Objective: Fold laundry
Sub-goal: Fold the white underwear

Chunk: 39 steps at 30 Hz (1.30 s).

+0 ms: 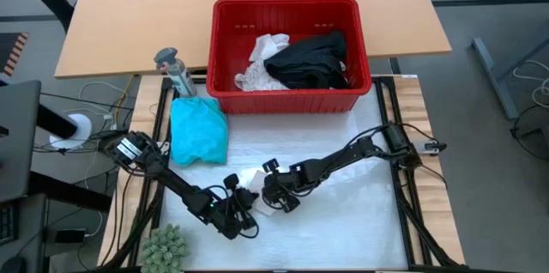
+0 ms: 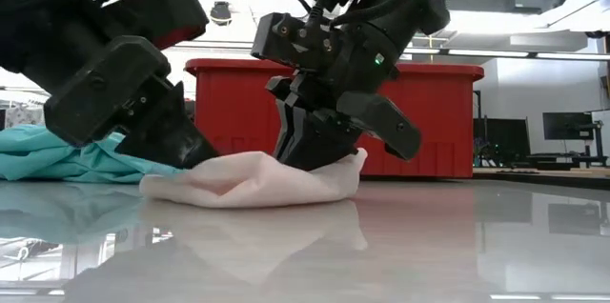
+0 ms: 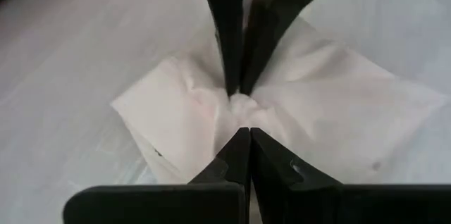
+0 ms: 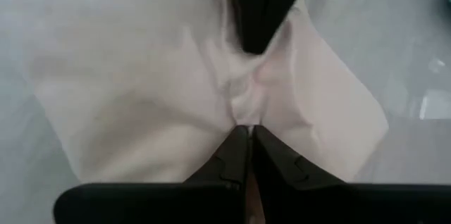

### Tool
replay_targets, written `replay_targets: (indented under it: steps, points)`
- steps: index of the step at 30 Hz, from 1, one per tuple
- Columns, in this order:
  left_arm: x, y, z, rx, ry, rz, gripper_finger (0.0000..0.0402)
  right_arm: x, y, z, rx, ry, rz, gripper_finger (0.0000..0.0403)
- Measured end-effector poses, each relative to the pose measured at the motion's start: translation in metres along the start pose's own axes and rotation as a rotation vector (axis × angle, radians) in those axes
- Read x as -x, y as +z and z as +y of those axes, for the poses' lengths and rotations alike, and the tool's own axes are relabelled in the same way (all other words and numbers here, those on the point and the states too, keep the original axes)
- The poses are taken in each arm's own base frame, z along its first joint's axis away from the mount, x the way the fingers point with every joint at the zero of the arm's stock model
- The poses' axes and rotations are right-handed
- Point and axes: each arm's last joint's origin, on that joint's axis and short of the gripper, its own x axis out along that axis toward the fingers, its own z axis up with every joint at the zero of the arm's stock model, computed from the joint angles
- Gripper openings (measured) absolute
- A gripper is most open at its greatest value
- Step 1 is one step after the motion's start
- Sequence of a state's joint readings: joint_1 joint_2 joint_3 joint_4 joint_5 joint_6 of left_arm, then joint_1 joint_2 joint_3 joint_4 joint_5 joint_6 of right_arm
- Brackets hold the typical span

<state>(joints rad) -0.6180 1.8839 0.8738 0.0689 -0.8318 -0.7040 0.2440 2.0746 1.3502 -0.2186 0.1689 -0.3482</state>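
- The cream cloth (image 1: 250, 178) lies on the white table (image 1: 343, 221) near its front middle; from above both grippers hide most of it.
- The left gripper (image 3: 243, 134) has its fingers pressed together, pinching a pucker at the cloth's middle.
- The right gripper (image 4: 245, 129) meets it nose to nose, jaws nearly closed on the same pucker.
- The teal garment (image 1: 198, 130) lies beside the red basket (image 1: 290, 100), which holds white (image 1: 266, 63) and black laundry (image 1: 310, 60).
- Bare table spreads right of the grippers.

A red plastic basket (image 1: 292, 93) stands at the far side of the white counter (image 1: 360, 221). A grey spray bottle (image 1: 176, 71) stands beside its left wall. A small green fuzzy plant (image 1: 165, 247) sits at the counter's near left corner.
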Motion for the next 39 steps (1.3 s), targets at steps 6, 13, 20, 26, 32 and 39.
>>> replay_targets:
  steps: [6, 13, 20, 26, 32, 39]
  points:
    - [0.0, 0.0, 0.0, 0.015, -0.01, 0.009, 0.0, 0.041, 0.013, -0.013, 0.004, -0.104, 0.118, 0.005]
    - [0.0, 0.0, 0.0, 0.013, -0.008, 0.008, 0.0, 0.074, 0.007, -0.024, -0.163, -0.054, 0.184, 0.0067]
    - [0.0, 0.0, 0.0, 0.013, -0.007, 0.006, 0.0, 0.072, -0.001, -0.039, -0.308, 0.115, 0.175, 0.0162]
    - [0.0, 0.0, 0.0, 0.0, -0.01, 0.009, 0.0, 0.07, -0.001, -0.054, -0.352, 0.113, 0.115, 0.0258]
    - [0.0, 0.0, 0.0, -0.014, -0.01, 0.009, 0.0, 0.061, -0.005, -0.071, -0.436, 0.101, 0.068, 0.0296]
    - [0.0, -0.001, 0.0, -0.016, -0.004, 0.009, 0.0, 0.044, -0.018, -0.075, -0.5, 0.193, 0.117, 0.0297]
